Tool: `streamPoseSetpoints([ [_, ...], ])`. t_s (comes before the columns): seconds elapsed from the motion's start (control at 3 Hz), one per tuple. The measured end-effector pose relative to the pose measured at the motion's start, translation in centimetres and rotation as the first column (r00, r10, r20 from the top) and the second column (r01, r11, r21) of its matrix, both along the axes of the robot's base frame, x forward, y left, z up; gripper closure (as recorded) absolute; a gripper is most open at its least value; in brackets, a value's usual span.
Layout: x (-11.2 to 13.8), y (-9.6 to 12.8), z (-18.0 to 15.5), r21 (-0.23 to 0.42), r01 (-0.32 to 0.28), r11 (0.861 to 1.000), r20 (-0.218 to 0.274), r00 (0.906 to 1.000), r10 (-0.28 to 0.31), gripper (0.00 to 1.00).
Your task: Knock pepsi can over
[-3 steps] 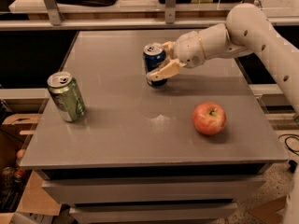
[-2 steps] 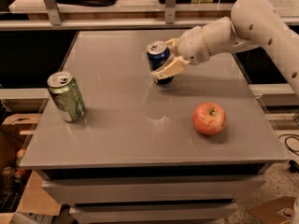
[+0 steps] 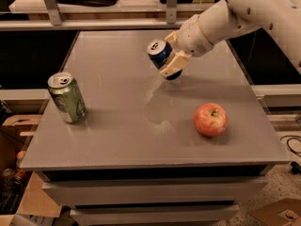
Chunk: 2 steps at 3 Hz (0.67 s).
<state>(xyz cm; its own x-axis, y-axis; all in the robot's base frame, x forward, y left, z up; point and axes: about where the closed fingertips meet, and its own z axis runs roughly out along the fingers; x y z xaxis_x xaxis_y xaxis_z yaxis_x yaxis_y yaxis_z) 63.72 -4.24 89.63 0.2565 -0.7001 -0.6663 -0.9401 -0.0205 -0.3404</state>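
Gripper (image 3: 167, 55) pinches the pepsi can (image 3: 158, 52), which is tilted with its silver top leaning left. Red apple (image 3: 211, 119) sits front-right of gripper; green can (image 3: 67, 98) well left.

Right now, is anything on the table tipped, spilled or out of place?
Yes: the pepsi can leans left at the far side of the table, not standing flat, with the gripper against its right side. The green can and the apple sit normally; no spill shows.
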Motion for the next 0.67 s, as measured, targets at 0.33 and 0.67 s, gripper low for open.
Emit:
streamPoseSetpoints([
  [0.33, 0.17, 0.04, -0.20, -0.158, 0.004, 0.987, 0.041, 0.9992, 0.003, 1.00],
  [0.67, 0.35, 0.12, -0.58, -0.304, -0.001, 0.953, 0.066, 0.9976, 0.022, 1.00],
])
